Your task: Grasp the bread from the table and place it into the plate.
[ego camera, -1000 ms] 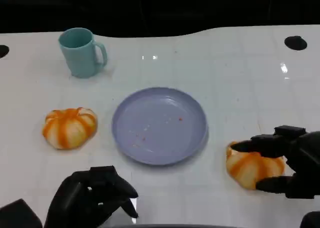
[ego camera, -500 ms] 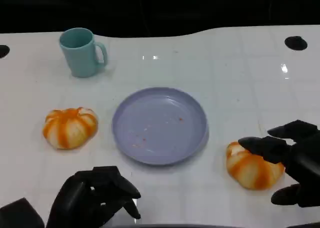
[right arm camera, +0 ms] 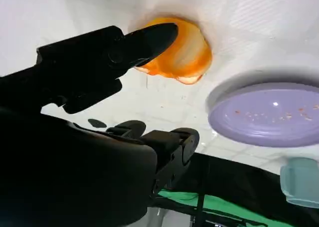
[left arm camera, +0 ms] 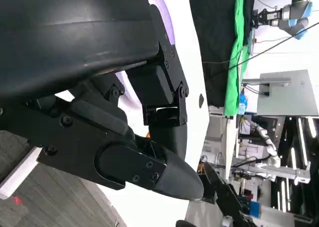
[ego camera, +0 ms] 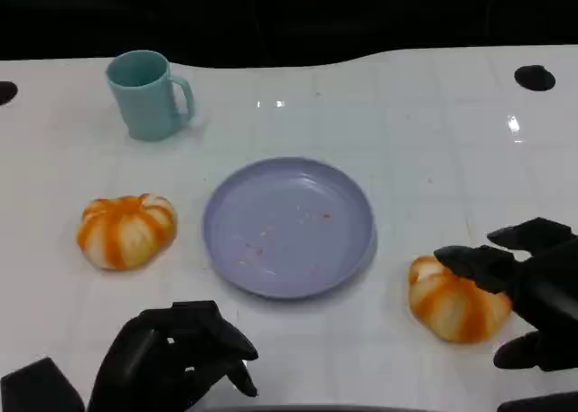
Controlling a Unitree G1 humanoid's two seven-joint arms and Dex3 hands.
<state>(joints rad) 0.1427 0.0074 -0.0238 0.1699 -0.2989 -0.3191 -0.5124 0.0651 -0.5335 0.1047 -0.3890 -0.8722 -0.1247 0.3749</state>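
Right hand (ego camera: 528, 294) spread around near-right bread roll (ego camera: 456, 302), not clamped. Risk: closing off-center squirts it sideways, short of the plate (ego camera: 287, 225).

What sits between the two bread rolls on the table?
In the head view, the purple plate lies between the left bread roll and the right bread roll.

The right hand (ego camera: 524, 294) has not yet grasped the orange-striped bread roll (ego camera: 454, 301), its fingers now spread apart.
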